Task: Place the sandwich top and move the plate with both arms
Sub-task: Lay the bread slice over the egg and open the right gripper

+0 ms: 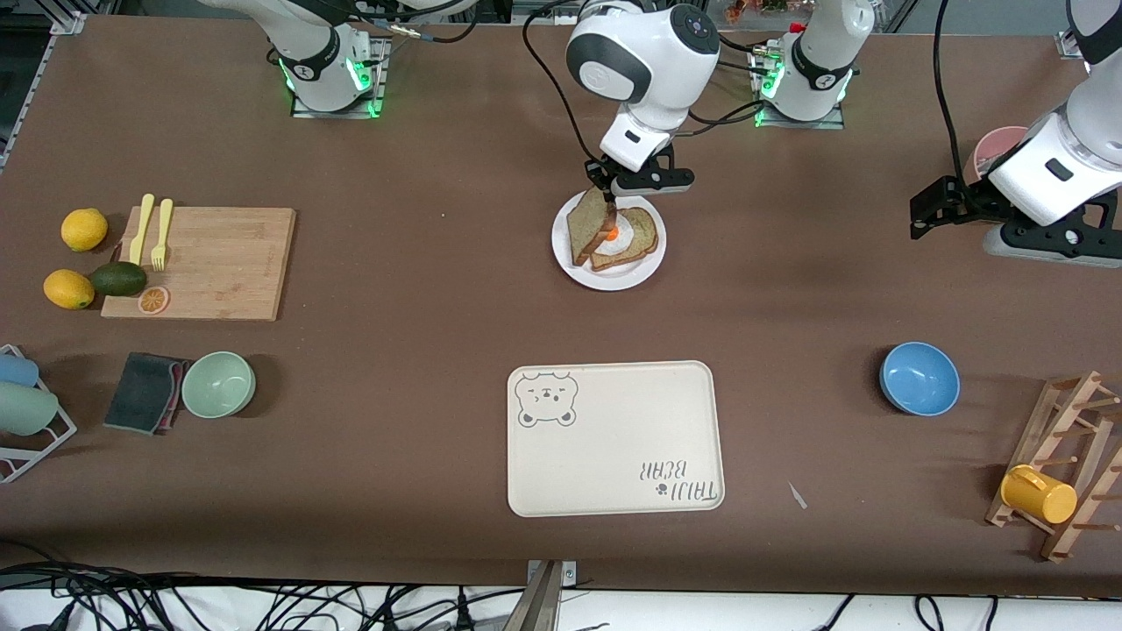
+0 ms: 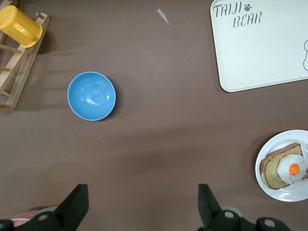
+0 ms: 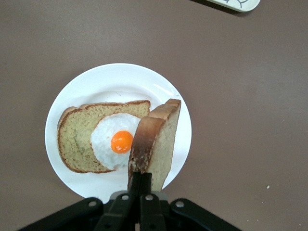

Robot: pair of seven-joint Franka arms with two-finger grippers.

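While my right gripper [image 1: 607, 210] hangs over the plate [image 1: 647, 272], its fingers are clamped together on the crust edge of the sandwich top [image 1: 585, 226]. That slice stands tilted on edge, its upper crust in my pinch, its lower end down at the plate, leaning beside the egg slice. Directly under my right gripper sits the bread slice with fried egg [image 1: 624, 238], lying flat on the plate w/ the orange yolk [image 1: 611, 234] facing up. In the right wrist view the top slice hides part of the egg white (yolk still visible next to it).

My left gripper [image 2: 144, 211] waits up at the left arm's end of the table, fingers spread wide apart, holding nothing. Below it is bare brown table [image 1: 438, 289]; the blue bowl [image 2: 91, 95] lies ahead of its fingers, and the wooden rack [image 2: 19, 57] w/ a yellow cup [image 2: 19, 26] sits past that bowl. The plate is well apart from this gripper, seen off to one side in the left wrist view.

Cream bear tray [image 1: 614, 438] lies nearer the front camera than the plate, well apart from my right gripper. Cutting board [image 1: 210, 258] w/ yellow fork, lemons and avocado sits toward the right arm's end, as does the green bowl [image 1: 218, 384].
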